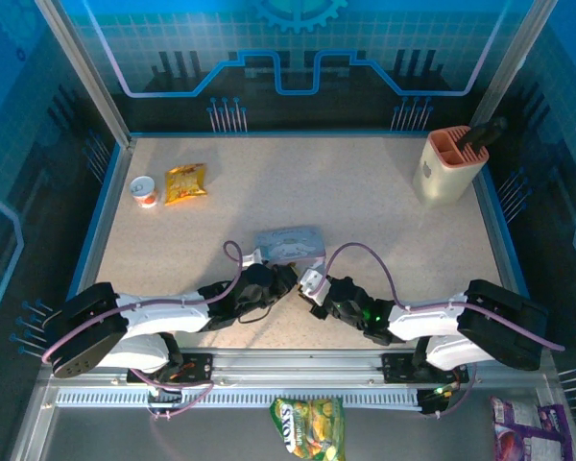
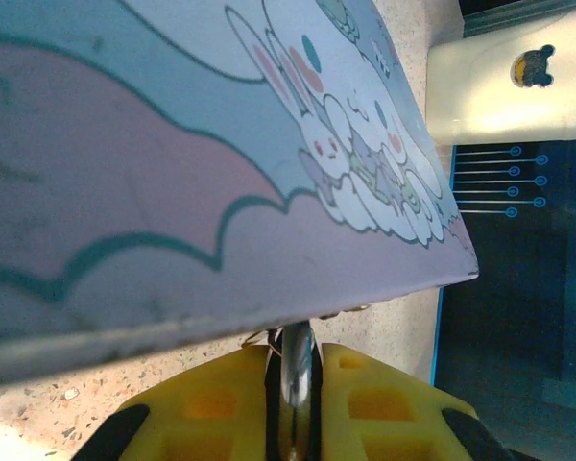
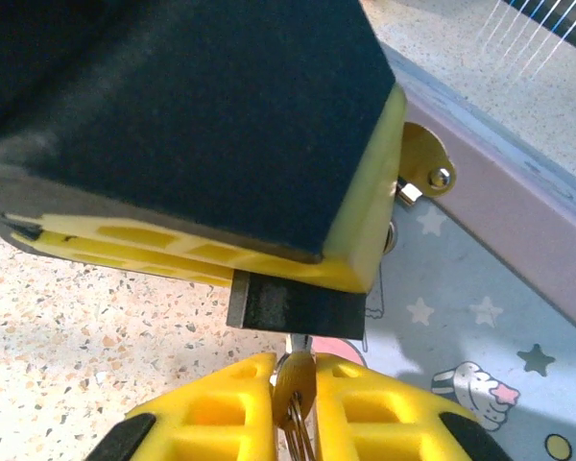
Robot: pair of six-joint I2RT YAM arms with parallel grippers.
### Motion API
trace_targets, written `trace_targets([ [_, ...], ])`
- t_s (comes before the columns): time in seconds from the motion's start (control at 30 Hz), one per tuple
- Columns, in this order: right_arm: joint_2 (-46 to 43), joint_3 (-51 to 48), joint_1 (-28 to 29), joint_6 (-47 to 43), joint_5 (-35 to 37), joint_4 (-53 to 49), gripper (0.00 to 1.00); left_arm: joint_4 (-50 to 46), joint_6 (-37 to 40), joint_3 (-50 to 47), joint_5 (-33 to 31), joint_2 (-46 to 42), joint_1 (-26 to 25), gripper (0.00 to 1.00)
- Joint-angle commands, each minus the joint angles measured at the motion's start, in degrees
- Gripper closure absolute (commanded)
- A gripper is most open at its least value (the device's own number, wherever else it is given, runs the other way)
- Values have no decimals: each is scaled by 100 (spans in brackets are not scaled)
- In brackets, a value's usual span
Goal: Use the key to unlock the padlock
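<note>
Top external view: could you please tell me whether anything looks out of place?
A green-yellow snack packet and a purple packet lie off the tabletop, on the near metal ledge, apart from the work area. Nothing looks spilled or damaged.

Tin [image 1: 290, 242] first: painted sheet metal, a satin lid with a printed cartoon, faintly scuffed. On the tin's front edge sits a brassy hasp [image 3: 422, 165], polished and catching the light. Right against the tin is the padlock [image 3: 298, 307], with a dark, matt, flat-faced body. The left end effector [image 2: 298, 363] nips what looks like its shackle [image 2: 298, 348], bright silvery metal, between yellow moulded plastic fingers [image 2: 394, 379] with a dull sheen. The right end effector [image 3: 293, 365], same yellow plastic, clamps the key [image 3: 293, 386], smooth brass-coloured metal on a thin wire ring. Under the tin, the worktop [image 1: 365, 192] is speckled, matt and slightly grainy. Well left of the tin, a snack packet [image 1: 185, 182], glossy crinkled foil.
</note>
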Motion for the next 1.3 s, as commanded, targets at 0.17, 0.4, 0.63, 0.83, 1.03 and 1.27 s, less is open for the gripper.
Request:
trace_targets([
  [0.17,272,472,-13,1492,-311,108,91,117,647,158,-75,4,85,100],
  [0.4,413,629,-563,3427,-1420,10,93,-290,1308,411,361,186,528,100],
  [0.63,1098,424,-900,4747,-2028,600,96,-1120,1864,1114,421,578,566,100],
  [0.83,1283,18,-921,5381,-1947,1357,96,-1433,1899,1401,595,1020,604,100],
  [1.03,1348,64,-918,5782,-1848,917,96,-1506,1896,1483,669,1279,606,97],
  [1.27,1251,85,-920,5748,-1839,538,92,-1660,1893,1440,527,1224,628,79],
])
